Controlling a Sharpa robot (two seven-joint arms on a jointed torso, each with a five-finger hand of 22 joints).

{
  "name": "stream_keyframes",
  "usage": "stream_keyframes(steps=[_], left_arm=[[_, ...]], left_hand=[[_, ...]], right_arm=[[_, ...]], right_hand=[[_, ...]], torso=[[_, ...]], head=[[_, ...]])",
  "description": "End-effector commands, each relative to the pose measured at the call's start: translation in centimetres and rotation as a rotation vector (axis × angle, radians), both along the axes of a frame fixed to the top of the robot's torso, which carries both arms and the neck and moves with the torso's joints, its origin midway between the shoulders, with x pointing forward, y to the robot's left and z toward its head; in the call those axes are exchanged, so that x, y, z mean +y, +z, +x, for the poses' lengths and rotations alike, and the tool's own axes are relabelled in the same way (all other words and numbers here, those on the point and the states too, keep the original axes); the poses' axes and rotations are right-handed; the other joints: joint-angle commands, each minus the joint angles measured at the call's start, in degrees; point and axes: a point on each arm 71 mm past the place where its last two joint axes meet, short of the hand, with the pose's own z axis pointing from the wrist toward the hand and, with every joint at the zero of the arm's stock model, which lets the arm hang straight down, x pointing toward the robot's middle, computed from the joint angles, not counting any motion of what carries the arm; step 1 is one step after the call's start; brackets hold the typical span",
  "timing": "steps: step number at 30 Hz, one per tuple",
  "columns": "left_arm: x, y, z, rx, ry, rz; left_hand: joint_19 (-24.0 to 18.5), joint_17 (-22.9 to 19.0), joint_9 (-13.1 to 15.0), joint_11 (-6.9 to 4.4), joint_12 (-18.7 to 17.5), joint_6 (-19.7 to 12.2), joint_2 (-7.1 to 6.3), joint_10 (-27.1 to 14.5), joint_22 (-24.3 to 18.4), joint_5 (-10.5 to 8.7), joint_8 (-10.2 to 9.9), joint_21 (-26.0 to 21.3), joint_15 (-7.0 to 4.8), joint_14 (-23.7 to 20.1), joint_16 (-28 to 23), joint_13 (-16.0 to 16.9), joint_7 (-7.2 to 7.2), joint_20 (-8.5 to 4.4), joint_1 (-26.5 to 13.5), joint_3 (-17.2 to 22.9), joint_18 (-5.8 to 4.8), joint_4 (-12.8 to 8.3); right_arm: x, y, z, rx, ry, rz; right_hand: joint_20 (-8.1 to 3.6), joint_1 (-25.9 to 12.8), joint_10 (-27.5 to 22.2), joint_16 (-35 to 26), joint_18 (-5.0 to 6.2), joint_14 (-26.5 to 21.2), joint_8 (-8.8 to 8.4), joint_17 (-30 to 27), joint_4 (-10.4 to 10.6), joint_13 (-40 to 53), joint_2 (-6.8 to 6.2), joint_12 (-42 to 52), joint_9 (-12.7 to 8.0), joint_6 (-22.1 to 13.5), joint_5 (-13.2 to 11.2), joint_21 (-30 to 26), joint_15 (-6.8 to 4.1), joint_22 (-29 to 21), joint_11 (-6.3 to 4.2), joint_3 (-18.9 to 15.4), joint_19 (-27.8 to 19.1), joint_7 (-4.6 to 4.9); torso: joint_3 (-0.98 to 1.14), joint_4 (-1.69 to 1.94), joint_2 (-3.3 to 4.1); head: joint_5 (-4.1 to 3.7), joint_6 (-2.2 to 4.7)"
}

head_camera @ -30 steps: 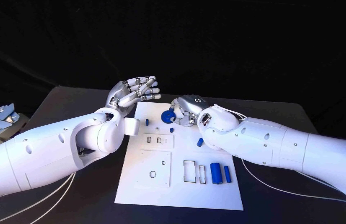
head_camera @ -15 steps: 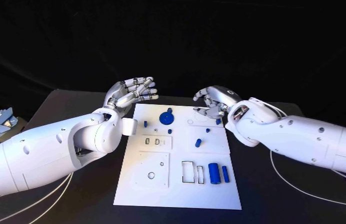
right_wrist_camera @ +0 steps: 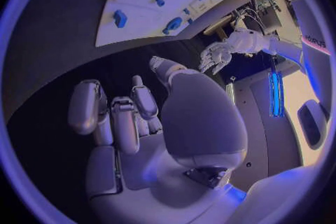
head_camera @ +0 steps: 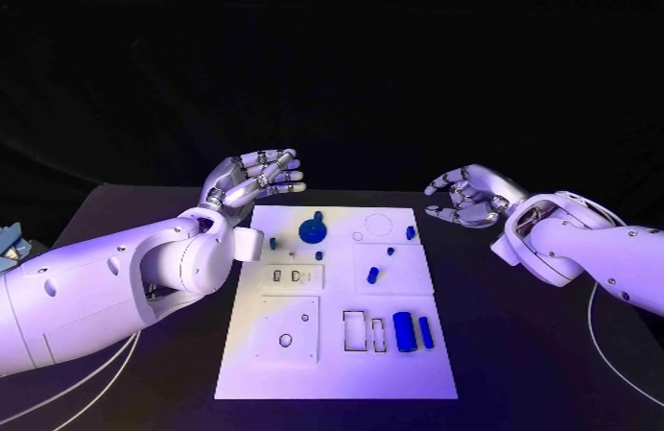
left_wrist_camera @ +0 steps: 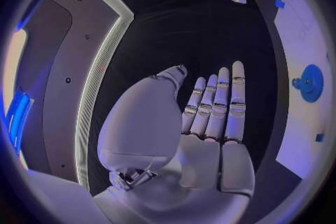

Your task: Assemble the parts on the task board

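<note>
The white task board (head_camera: pixel 339 364) lies in the middle of the table. A round blue disc (head_camera: pixel 313 229) sits on its far left part, also seen in the left wrist view (left_wrist_camera: pixel 310 83). Small blue pieces (head_camera: pixel 371 275) are scattered over the far half. Two blue cylinders (head_camera: pixel 404 331) lie side by side near the right edge. My left hand (head_camera: pixel 256 177) hovers over the board's far left corner, fingers straight and spread, empty (left_wrist_camera: pixel 203 123). My right hand (head_camera: pixel 468 196) hangs off the board's far right corner, fingers loosely bent, thumb apart, holding nothing (right_wrist_camera: pixel 140 123).
Rectangular cut-outs (head_camera: pixel 361 328) and a small oval hole (head_camera: pixel 285 340) mark the board's near half. Black table surface (head_camera: pixel 526 354) runs along both sides of the board. A small pale object (head_camera: pixel 7 239) sits at the table's far left edge.
My right hand has moved away from the blue disc, which still sits on the board, and has drawn back to the right, off the board. My left hand has stayed put.
</note>
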Motion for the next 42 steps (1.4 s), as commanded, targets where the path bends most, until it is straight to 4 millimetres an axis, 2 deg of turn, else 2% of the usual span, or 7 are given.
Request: stream_keyframes(steps=[1, 4, 10, 20, 25, 27, 42], left_arm=[[-0.4, 0.0, -0.1, -0.002, -0.050, -0.022], [-0.5, 0.0, -0.1, -0.002, -0.060, -0.026], [-0.6, -0.1, -0.1, 0.000, -0.065, -0.027], [-0.7, -0.2, 0.0, 0.002, -0.070, -0.029], [-0.7, -0.3, 0.0, 0.003, -0.072, -0.028], [-0.7, -0.3, 0.0, 0.004, -0.072, -0.028], [-0.4, -0.3, 0.1, 0.007, -0.061, -0.022]], left_hand=[[0.3, 0.1, 0.1, -0.05, 0.3, 0.4, -0.54, 0.8, -0.1, -0.31, 0.4, -0.3, -0.14, -0.2, -0.3, 0.1, 2.47, 0.03, 0.1, 0.5, 0.23, -0.1], [0.3, 0.2, 0.1, -0.08, 0.3, 0.5, -0.54, 1.1, -0.2, -0.30, 0.4, -0.3, -0.16, -0.2, -0.3, 0.1, 2.44, 0.03, 0.2, 0.6, 0.23, -0.1], [0.2, 0.2, 0.1, -0.10, 0.3, 0.6, -0.57, 1.1, -0.2, -0.30, 0.4, -0.4, -0.16, -0.2, -0.4, 0.1, 2.42, 0.03, 0.2, 0.7, 0.22, -0.1], [0.2, 0.2, 0.1, -0.10, 0.3, 0.6, -0.61, 1.2, -0.2, -0.30, 0.4, -0.4, -0.14, -0.3, -0.4, 0.1, 2.41, 0.04, 0.2, 0.7, 0.20, -0.2], [0.1, 0.2, 0.1, -0.10, 0.3, 0.6, -0.62, 1.2, -0.2, -0.30, 0.4, -0.5, -0.13, -0.3, -0.4, 0.1, 2.40, 0.04, 0.2, 0.7, 0.19, -0.2], [0.1, 0.2, 0.1, -0.11, 0.3, 0.7, -0.63, 1.3, -0.3, -0.30, 0.4, -0.5, -0.13, -0.3, -0.5, 0.1, 2.40, 0.05, 0.2, 0.8, 0.19, -0.2], [0.0, 0.2, 0.1, -0.09, 0.3, 0.7, -0.67, 1.3, -0.3, -0.31, 0.4, -0.5, -0.12, -0.3, -0.5, 0.0, 2.42, 0.06, 0.2, 0.8, 0.18, -0.2]], right_arm=[[-0.5, -0.7, 0.0, 0.039, 0.034, 0.031], [-1.2, -1.6, 0.2, 0.054, 0.016, 0.023], [-1.1, -2.7, 0.6, 0.069, 0.013, 0.018], [0.5, -3.8, 1.4, 0.096, 0.034, -0.009], [1.4, -4.5, 1.6, 0.116, 0.050, -0.030], [1.6, -4.8, 1.6, 0.128, 0.059, -0.047], [1.2, -5.6, 1.3, 0.149, 0.069, -0.083]], right_hand=[[0.07, 0.7, -0.5, -0.3, 0.68, 4.1, -0.25, 7.0, -0.5, -0.3, 0.20, -0.4, -0.1, -0.3, -0.1, -0.5, 0.06, -0.3, -0.06, 0.1, -0.5, 0.08], [0.09, 1.1, -0.9, -0.4, 0.75, 4.0, -0.41, 6.7, -0.8, -0.7, 0.19, -0.7, -0.1, -0.5, -0.3, -0.8, 0.10, -0.5, 0.00, 0.3, -0.7, 0.15], [0.17, 1.5, -1.3, -0.5, 0.83, 3.9, -0.72, 6.5, -1.3, -1.0, 0.08, -1.0, -0.2, -1.0, -0.3, -1.3, 0.20, -0.9, 0.12, 0.5, -1.0, 0.29], [0.26, 2.4, -1.6, -0.5, 0.86, 3.9, -1.12, 6.6, -2.3, -1.1, 0.19, -1.1, -0.3, -1.5, -0.3, -1.5, 0.31, -1.0, 0.25, 1.2, -1.1, 0.44], [0.31, 2.9, -1.8, -0.5, 0.88, 3.9, -1.41, 6.6, -2.9, -1.3, 0.23, -1.3, -0.3, -1.9, -0.3, -1.6, 0.35, -1.0, 0.27, 1.6, -1.1, 0.45], [0.31, 3.2, -2.1, -0.5, 0.96, 3.9, -1.55, 6.4, -3.3, -1.5, 0.16, -1.4, -0.4, -2.1, -0.2, -2.0, 0.34, -1.3, 0.25, 1.9, -1.3, 0.41], [0.32, 3.2, -2.0, -0.6, 0.97, 3.9, -1.60, 6.4, -3.9, -1.3, -0.23, -1.3, -0.3, -2.1, 0.3, -2.1, 0.35, -1.3, 0.30, 2.1, -1.3, 0.49]], torso=[[0.58, -0.20, -0.04], [1.05, -0.05, 0.06], [1.56, 0.16, 0.28], [1.98, 0.48, 0.60], [2.10, 0.54, 0.75], [1.97, 0.55, 0.67], [2.04, 0.43, 0.69]], head=[[-0.22, -0.08], [-0.08, -0.27], [0.19, -0.31], [-0.05, -0.34], [-0.40, -0.51], [-0.45, -0.70], [-0.30, -1.08]])
